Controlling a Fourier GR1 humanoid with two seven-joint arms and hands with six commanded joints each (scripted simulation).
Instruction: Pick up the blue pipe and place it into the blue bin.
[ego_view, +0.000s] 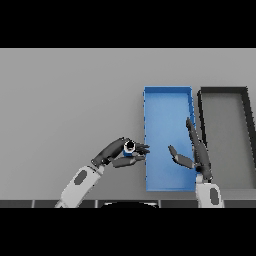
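A short blue pipe (129, 148), seen end-on with a dark hole and pale rim, sits in my left hand (120, 152), whose fingers and thumb curl round it. That hand hovers just left of the blue bin (167, 97), a long rectangular tray lying lengthwise away from me at centre right. My right hand (192, 152) is open, its fingers straight and pointing away, its thumb stretched left over the bin's near right part.
A dark grey bin (224, 91) of similar shape lies directly right of the blue one, their long walls nearly touching. Bare grey table stretches to the left and beyond both bins.
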